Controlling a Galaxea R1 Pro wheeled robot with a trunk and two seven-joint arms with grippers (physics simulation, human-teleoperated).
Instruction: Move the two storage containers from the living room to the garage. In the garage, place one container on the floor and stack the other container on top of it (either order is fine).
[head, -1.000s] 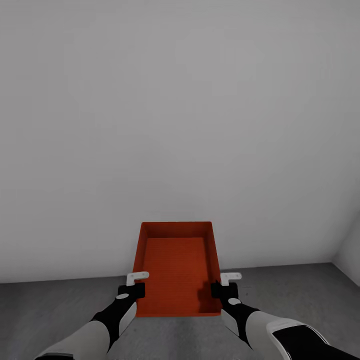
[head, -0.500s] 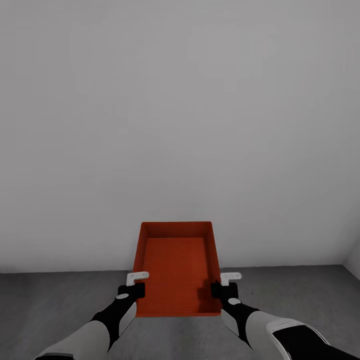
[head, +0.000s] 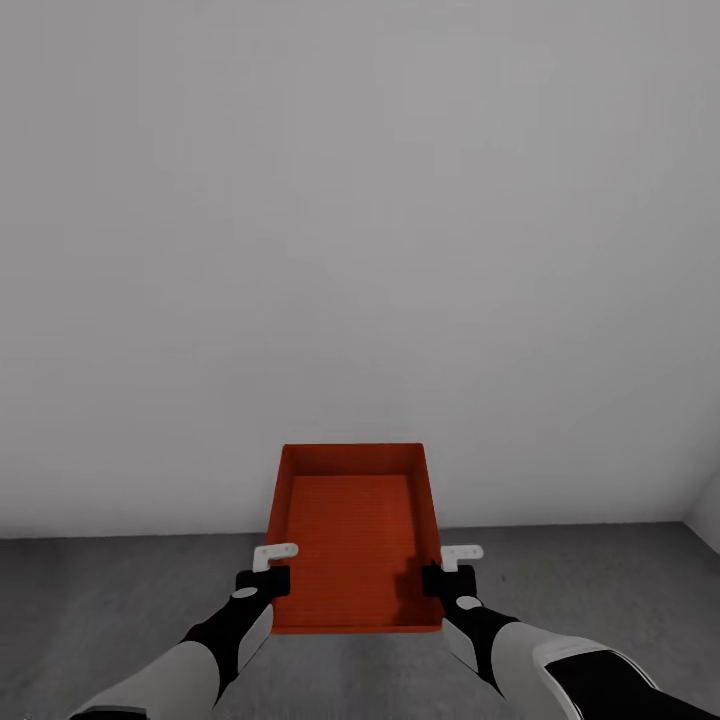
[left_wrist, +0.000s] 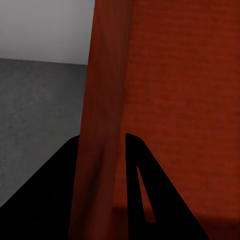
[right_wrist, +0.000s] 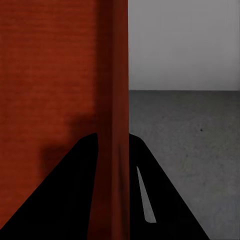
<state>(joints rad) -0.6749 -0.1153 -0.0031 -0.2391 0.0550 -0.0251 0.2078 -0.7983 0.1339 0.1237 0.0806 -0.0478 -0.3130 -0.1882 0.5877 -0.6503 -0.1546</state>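
Observation:
One red-orange storage container (head: 350, 540), open-topped and empty, hangs level in front of me above the dark grey floor (head: 100, 610). My left gripper (head: 268, 575) is shut on its left side wall near the front corner. My right gripper (head: 445, 573) is shut on the right side wall opposite. In the left wrist view the container wall (left_wrist: 102, 100) runs between the two black fingers of the left gripper (left_wrist: 102, 150). The right wrist view shows the right gripper (right_wrist: 113, 145) clamping the other container wall (right_wrist: 112, 90) the same way.
A bare pale grey wall (head: 350, 250) stands close ahead and meets the rough concrete floor just behind the container. A wall corner (head: 700, 510) shows at the far right. Open floor lies on both sides of the arms.
The whole picture has shifted: the wall's foot line has levelled and the right corner has slid further right, so the camera has turned. Container and grippers keep their pose.

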